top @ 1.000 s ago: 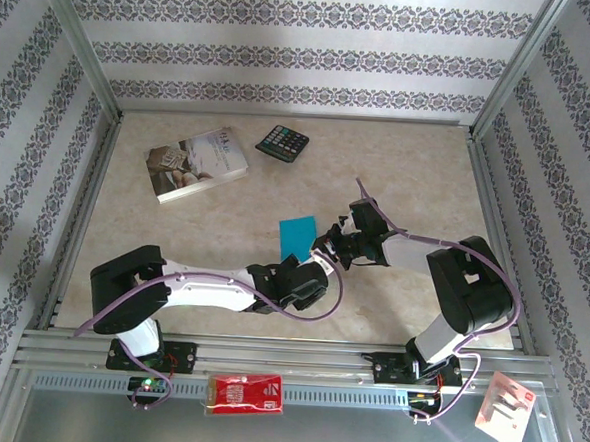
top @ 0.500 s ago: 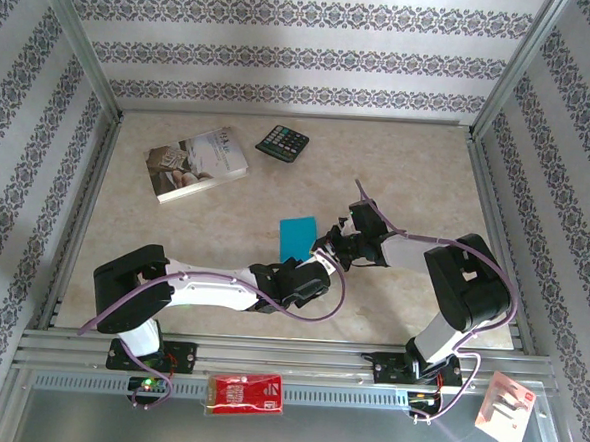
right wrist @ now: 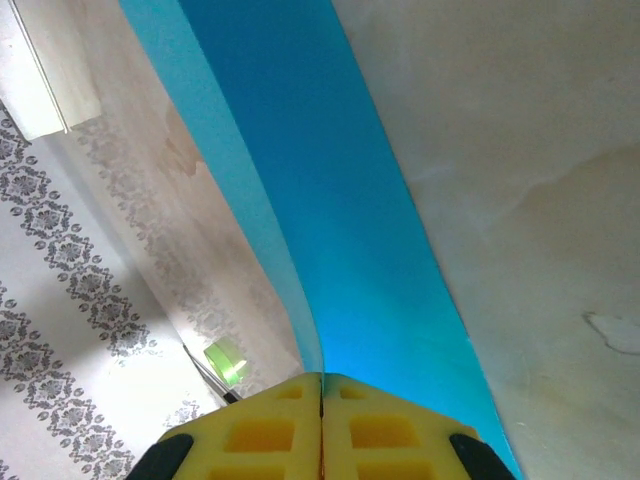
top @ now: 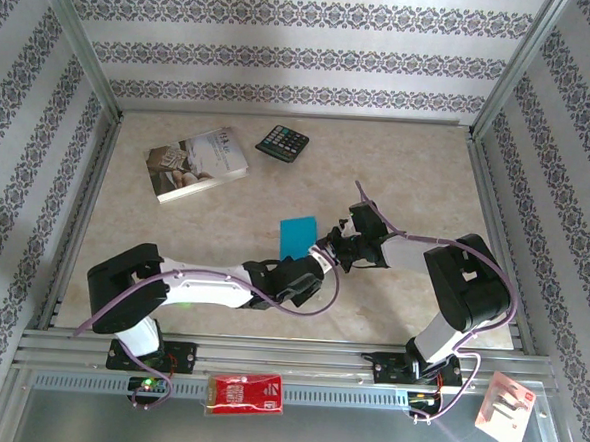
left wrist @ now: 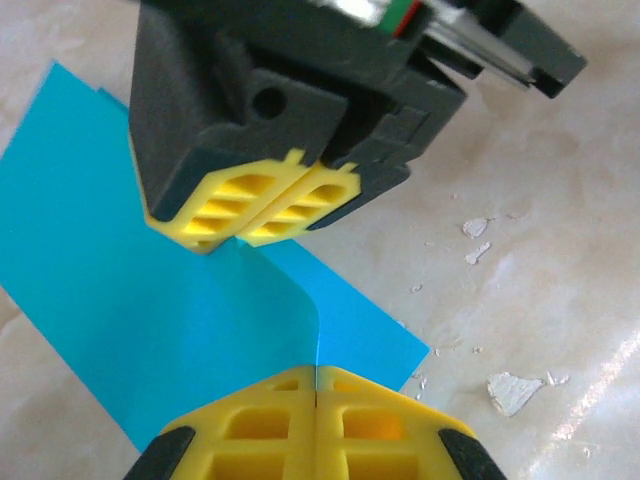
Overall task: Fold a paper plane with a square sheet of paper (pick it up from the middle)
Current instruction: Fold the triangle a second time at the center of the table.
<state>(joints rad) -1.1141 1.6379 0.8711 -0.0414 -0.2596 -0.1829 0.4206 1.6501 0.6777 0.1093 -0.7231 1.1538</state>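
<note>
Patterned wallpaper closes three sides of a beige marbled table (top: 428,179). From the top camera, we see the thin turquoise-blue square sheet of paper (top: 297,233) lying near the centre of the frame. The left gripper (top: 316,259) and the right gripper (top: 335,248) meet at its lower right corner. At upper left lie a pale printed book (top: 196,163) and a black calculator (top: 282,143), and at the bottom edge a red packet (top: 246,392). Their writing is too small to read.

From the left wrist, the left gripper (left wrist: 316,375) is closed on a raised edge of the sheet, and the right gripper (left wrist: 262,210), at the top, pinches it too. The paper carries no print.

From the right wrist, the right gripper (right wrist: 321,385) is clamped on the paper, which runs away to the upper left.

We judge the sheet to be light, limp and easy to tear. It is best held near its edges, with little pull between the arms.
</note>
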